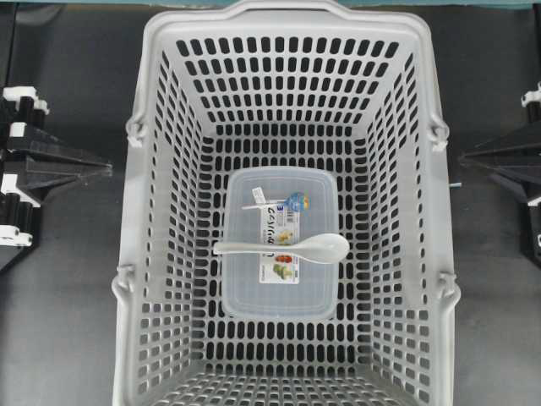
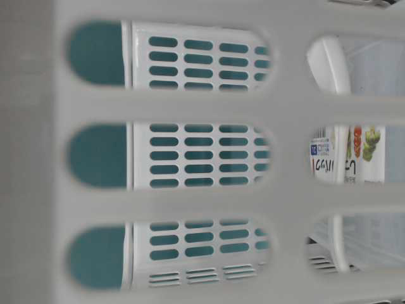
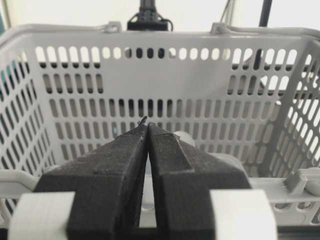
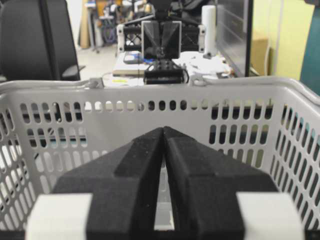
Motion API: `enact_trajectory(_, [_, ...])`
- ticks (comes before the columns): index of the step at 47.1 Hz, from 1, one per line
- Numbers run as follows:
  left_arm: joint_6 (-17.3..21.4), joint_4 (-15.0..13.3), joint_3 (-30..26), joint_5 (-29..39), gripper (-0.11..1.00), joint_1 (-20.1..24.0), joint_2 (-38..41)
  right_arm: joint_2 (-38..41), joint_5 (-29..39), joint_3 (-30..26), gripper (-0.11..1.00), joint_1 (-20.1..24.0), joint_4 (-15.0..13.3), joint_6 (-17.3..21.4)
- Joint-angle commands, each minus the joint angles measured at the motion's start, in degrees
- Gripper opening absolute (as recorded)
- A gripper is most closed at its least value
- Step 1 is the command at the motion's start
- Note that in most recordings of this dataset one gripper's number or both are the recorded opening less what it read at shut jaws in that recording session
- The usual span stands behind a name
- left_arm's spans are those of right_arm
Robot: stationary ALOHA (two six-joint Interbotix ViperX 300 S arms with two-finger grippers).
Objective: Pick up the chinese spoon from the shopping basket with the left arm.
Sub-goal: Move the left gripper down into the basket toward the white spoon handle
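Observation:
The white chinese spoon (image 1: 287,248) lies across the lid of a clear lidded container (image 1: 279,194) on the floor of the grey shopping basket (image 1: 279,10), bowl to the right, handle to the left. It also shows through the basket slots in the table-level view (image 2: 329,63). My left gripper (image 1: 106,169) is shut and empty, outside the basket's left wall; in its wrist view (image 3: 148,125) it faces the basket (image 3: 150,85). My right gripper (image 1: 463,158) is shut and empty outside the right wall, as in its wrist view (image 4: 163,129).
The container's colourful label (image 2: 364,152) sits under the spoon. The basket's high slotted walls (image 4: 150,92) and hinged side handles (image 1: 135,131) stand between both grippers and the basket floor. Dark table surface surrounds the basket.

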Motion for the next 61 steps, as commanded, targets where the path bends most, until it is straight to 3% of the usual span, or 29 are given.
enact_trajectory(1, [-0.7,2.4,-3.6,2.5,0.06,-0.2,0.4,0.2,-0.4,-0.8,0.0,0.4,0.3,0.3])
enact_trajectory(5, [-1.4,2.4,-6.5,7.1,0.0,-0.2,1.2,0.0,0.1,-0.7,0.02,0.4,0.4,0.3])
enact_trajectory(18, [-1.7,2.4,-20.6,23.5,0.0,-2.5,9.1,-1.1,1.3,-0.8,-0.01,0.4,0.4,0.4])
enact_trajectory(29, [-1.2,2.4,-31.9,33.6,0.0,-5.6,22.6,-1.2,2.4,-0.8,-0.01,0.4,0.4,0.9])
enact_trajectory(45, [-2.1,2.4,-46.5,44.4,0.0,-6.2,41.7,-1.5,3.5,-0.9,0.0,0.2,0.4,1.0])
enact_trajectory(52, [-2.2,2.4,-49.0,47.9,0.0,-6.4,46.6,-1.6,4.1,-0.8,0.12,0.2,0.4,1.0])
enact_trajectory(61, [-4.3,2.4,-51.9,51.9,0.04,-6.9,51.5,-1.6,4.1,-0.7,0.45,0.2,0.4,1.0])
